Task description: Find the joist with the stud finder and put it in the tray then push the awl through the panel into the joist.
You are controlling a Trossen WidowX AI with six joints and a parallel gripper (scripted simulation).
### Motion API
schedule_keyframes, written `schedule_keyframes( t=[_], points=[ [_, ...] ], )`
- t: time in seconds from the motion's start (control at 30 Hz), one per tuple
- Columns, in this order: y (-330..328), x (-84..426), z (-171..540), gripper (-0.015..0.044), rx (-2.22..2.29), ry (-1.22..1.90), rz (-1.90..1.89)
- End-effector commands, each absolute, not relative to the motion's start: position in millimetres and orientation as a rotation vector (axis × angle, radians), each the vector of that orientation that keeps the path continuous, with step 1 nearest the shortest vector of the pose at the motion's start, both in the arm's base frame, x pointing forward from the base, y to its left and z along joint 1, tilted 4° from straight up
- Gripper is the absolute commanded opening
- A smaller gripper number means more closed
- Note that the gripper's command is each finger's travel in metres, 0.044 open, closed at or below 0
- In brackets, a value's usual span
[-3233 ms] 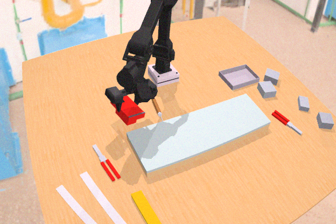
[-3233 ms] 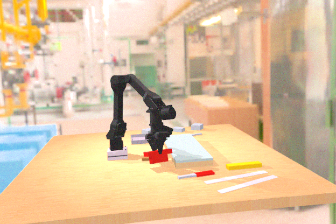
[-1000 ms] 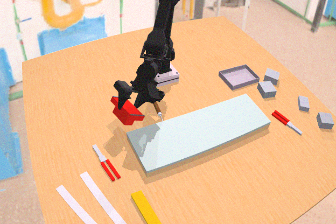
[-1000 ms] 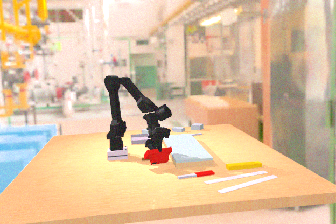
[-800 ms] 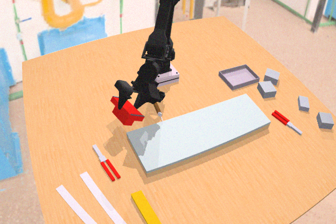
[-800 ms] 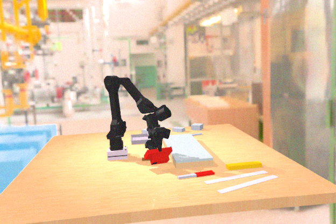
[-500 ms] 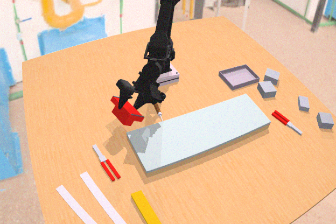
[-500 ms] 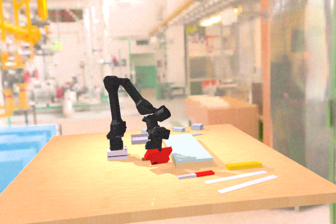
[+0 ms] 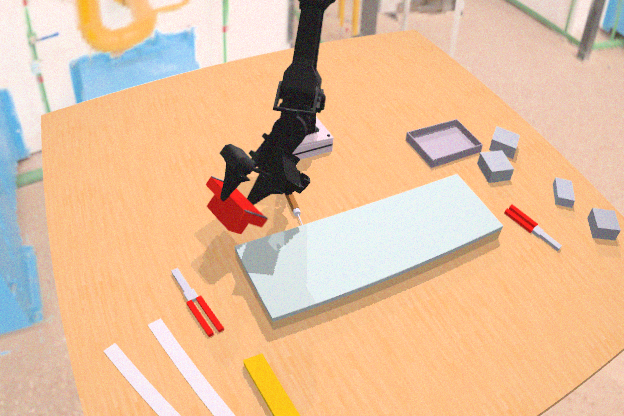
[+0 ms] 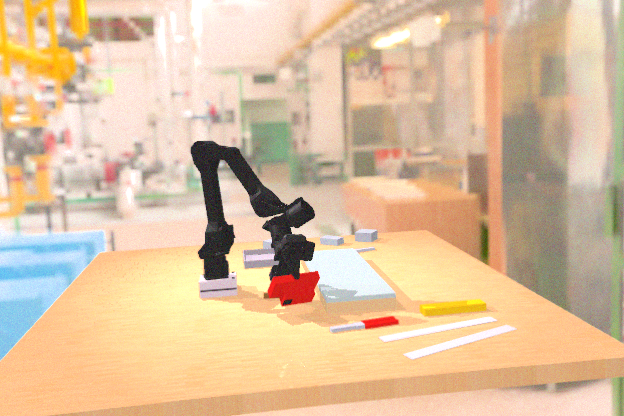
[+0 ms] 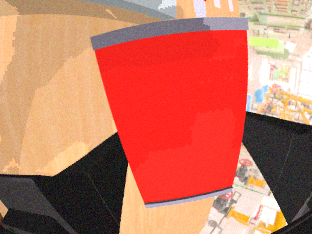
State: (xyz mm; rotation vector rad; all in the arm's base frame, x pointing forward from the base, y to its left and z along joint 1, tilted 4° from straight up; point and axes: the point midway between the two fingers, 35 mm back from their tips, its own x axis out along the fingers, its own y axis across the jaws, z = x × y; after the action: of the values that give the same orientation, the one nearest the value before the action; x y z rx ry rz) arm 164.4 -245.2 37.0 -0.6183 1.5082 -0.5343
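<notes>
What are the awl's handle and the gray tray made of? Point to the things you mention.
The awl's handle [image 9: 292, 202] looks like wood, maybe painted: it is plain brown, while the tip end is pale and metal-like. The tray [image 9: 432, 159] [image 10: 252, 265] could be plastic or painted metal: its walls are smooth, even purple-gray with no grain or bright shine.

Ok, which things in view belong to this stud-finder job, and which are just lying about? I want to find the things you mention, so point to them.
For the job:
- red stud finder [image 9: 232, 209] [image 10: 293, 289] [image 11: 172, 110], in the black gripper [image 9: 237, 198]
- pale blue floor panel [image 9: 379, 248] [image 10: 354, 273]
- wooden-handled awl [image 9: 293, 203]
- shallow grey-purple tray [image 9: 428, 155] [image 10: 258, 264]

Lying about:
- four grey blocks [image 9: 495, 166] [image 10: 365, 235]
- two red-handled tools [image 9: 206, 314] [image 10: 380, 322]
- two white strips [image 9: 186, 366] [image 10: 438, 329]
- yellow bar [image 9: 270, 385] [image 10: 453, 307]
</notes>
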Motion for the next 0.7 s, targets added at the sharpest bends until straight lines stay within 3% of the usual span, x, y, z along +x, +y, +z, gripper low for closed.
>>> schedule_keyframes(
  t=[0.0,0.67],
  points=[
    [-245,163,39,0.0000,-0.637,1.498,-0.571],
    [-243,164,26,0.0000,-0.658,1.484,-0.594]
  ],
)
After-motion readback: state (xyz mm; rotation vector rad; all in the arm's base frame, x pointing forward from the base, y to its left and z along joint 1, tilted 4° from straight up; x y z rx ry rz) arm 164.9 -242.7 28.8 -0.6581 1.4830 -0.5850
